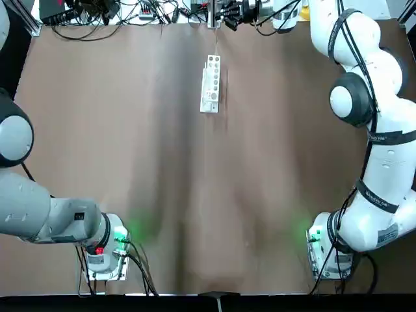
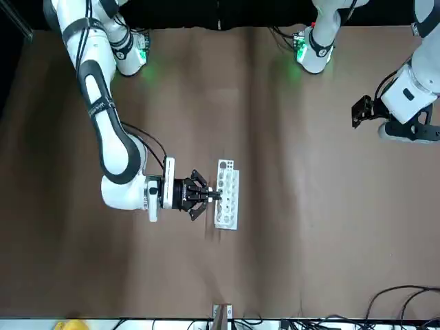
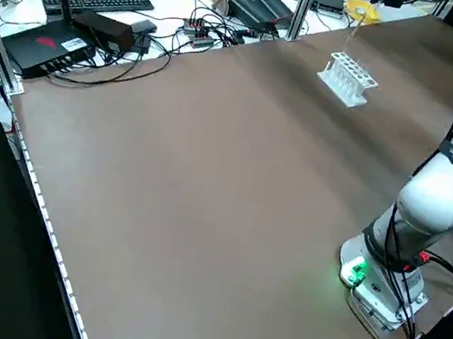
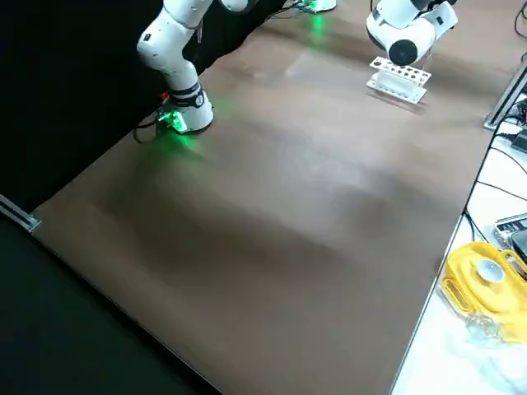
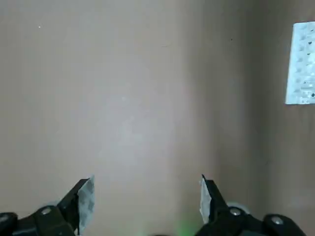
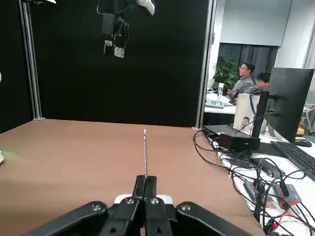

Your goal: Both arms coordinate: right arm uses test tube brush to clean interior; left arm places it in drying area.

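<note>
Right fingers (image 6: 145, 189) pinch test tube brush (image 6: 145, 152) above brown table (image 6: 74, 152); left fingers (image 5: 86, 201) spread, empty.

white rack (image 6: 142, 199) beside right gripper (image 6: 146, 183), test tube brush (image 6: 145, 152) base hidden between jaws

White arms (image 2: 103, 117), grey joint caps, seemingly black jaws

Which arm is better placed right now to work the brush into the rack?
Right. The right gripper is shut on the test tube brush and sits at the white rack. The left gripper hangs open over bare table, well away from the rack.
</note>
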{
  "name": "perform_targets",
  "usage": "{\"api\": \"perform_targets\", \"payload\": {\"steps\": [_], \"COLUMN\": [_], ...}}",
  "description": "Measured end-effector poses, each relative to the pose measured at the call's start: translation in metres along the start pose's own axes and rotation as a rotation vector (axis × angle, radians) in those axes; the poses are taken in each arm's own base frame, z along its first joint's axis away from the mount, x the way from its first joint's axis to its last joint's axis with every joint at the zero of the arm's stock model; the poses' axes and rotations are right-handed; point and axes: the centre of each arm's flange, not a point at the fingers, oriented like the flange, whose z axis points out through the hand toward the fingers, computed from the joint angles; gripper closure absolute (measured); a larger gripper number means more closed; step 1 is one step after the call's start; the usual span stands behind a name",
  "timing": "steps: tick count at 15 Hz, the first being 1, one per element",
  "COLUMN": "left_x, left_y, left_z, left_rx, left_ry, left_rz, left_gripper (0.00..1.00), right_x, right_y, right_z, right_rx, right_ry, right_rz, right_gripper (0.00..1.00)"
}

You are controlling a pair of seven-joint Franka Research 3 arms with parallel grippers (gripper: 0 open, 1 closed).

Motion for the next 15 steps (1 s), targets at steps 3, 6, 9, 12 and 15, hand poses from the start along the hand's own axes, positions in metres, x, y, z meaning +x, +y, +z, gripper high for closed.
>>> {"api": "perform_targets", "payload": {"steps": [3,6,9,12,15], "left_x": [0.0000,0.0001,0.0001,0.0001,0.0001], "left_y": [0.0000,0.0000,0.0000,0.0000,0.0000], "left_z": [0.0001,0.0001,0.0001,0.0001,0.0001], "left_rx": [0.000,0.000,0.000,0.000,0.000], "left_ry": [0.000,0.000,0.000,0.000,0.000], "left_rz": [0.000,0.000,0.000,0.000,0.000], "left_gripper": [0.00,0.00,0.00,0.00,0.00], "right_x": [-0.0006,-0.0013,-0.0024,-0.0031,-0.0058], "right_y": [0.0000,0.0006,0.0011,0.0013,0.0003], "right_z": [0.0001,-0.0003,-0.0006,-0.0008,0.0013], "right_rx": [-0.001,-0.008,-0.014,-0.016,-0.015], "right_ry": [-0.001,-0.006,-0.010,-0.012,-0.014], "right_rz": [0.001,0.001,0.002,0.002,0.005], "right_gripper": [0.98,0.98,0.98,0.98,0.98]}}
